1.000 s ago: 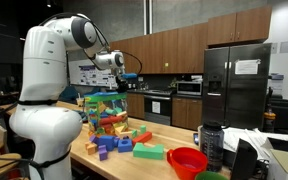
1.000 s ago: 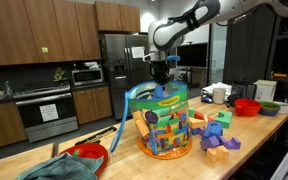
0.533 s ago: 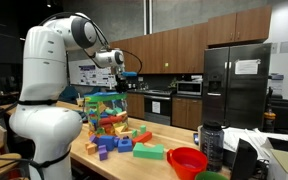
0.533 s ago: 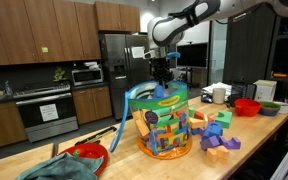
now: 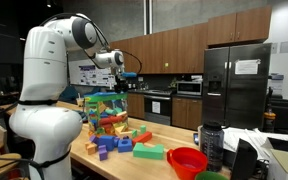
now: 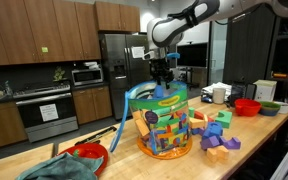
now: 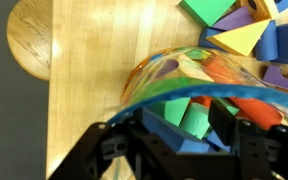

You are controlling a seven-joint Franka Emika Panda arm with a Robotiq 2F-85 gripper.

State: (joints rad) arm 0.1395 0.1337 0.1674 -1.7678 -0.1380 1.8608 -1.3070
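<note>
A clear, blue-rimmed tub point(image 5: 106, 112) point(image 6: 164, 125) packed with coloured foam blocks stands on the wooden counter. My gripper point(image 5: 123, 84) point(image 6: 163, 80) hangs straight above the tub's mouth, pointing down. In the wrist view the gripper point(image 7: 179, 118) is open, its dark fingers point(image 7: 132, 128) spread apart just inside the blue rim point(image 7: 189, 84). A blue block point(image 7: 159, 130) and a green block point(image 7: 189, 110) lie loose below it among the others. Nothing is clamped between the fingers.
Loose foam blocks point(image 5: 114, 145) point(image 6: 216, 135) point(image 7: 234, 25) lie on the counter beside the tub. A red bowl, a green bowl and a red bowl by a teal cloth point(image 6: 88, 154) sit further along. The counter edge point(image 7: 50, 90) runs close to the tub.
The fingers have spread from shut to open above the tub. The arm has hardly shifted.
</note>
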